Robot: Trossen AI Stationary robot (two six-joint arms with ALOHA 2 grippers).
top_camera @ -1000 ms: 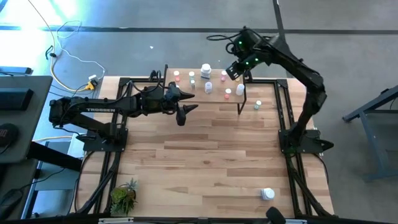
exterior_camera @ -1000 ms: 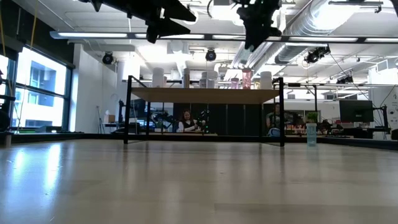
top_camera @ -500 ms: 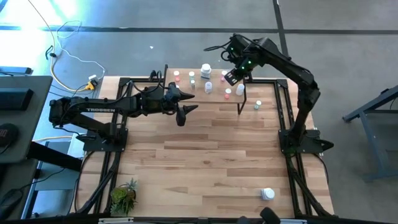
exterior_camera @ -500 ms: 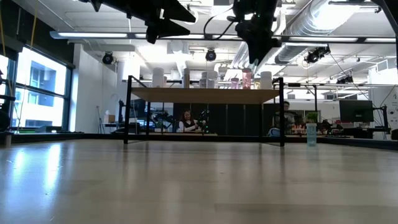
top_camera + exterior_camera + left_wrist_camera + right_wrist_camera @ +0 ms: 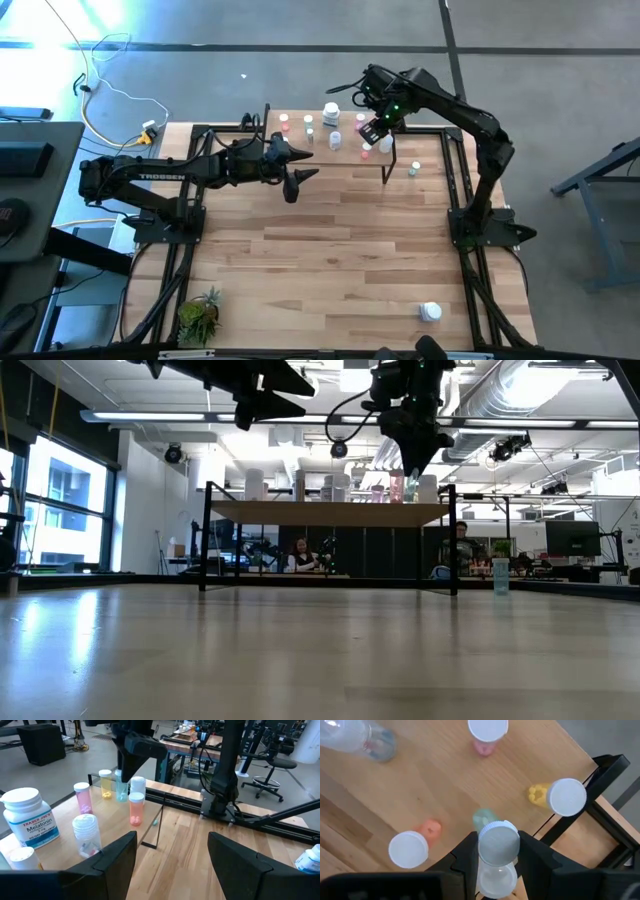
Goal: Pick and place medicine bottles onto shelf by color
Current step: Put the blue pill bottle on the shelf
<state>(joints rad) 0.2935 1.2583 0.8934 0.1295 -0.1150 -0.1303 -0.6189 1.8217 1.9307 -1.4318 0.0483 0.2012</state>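
My right gripper [image 5: 371, 128] hovers over the right part of the shelf [image 5: 318, 152], shut on a small bottle [image 5: 121, 791] with pale green contents and a white cap [image 5: 498, 840]. Around it on the light wooden top stand pink [image 5: 487, 732], yellow [image 5: 559, 796] and orange [image 5: 412, 849] bottles, each on its base. A clear one [image 5: 365, 737] is farther off. A larger Melatonin bottle [image 5: 27, 820] stands at the shelf's far side. My left gripper [image 5: 300, 175] is open, raised above the table at the shelf's near left edge. My right gripper pinches the green bottle between its two fingers [image 5: 470, 851], one on each side of its upper part just under the white cap. The fingers come from above, pointing down. The bottle is upright below them. Whether its base [image 5: 482, 818] touches the shelf top cannot be told.
A white-capped bottle [image 5: 414, 169] stands on the tabletop right of the shelf. A larger white bottle [image 5: 430, 312] stands near the table's near right corner, and a potted plant [image 5: 200, 315] is at the near left corner. People sit in the room beyond the table [image 5: 300, 555].
My right gripper has come down toward the shelf top and moved a little toward the table's left, carrying the green bottle in among the standing bottles. The left arm has kept still.
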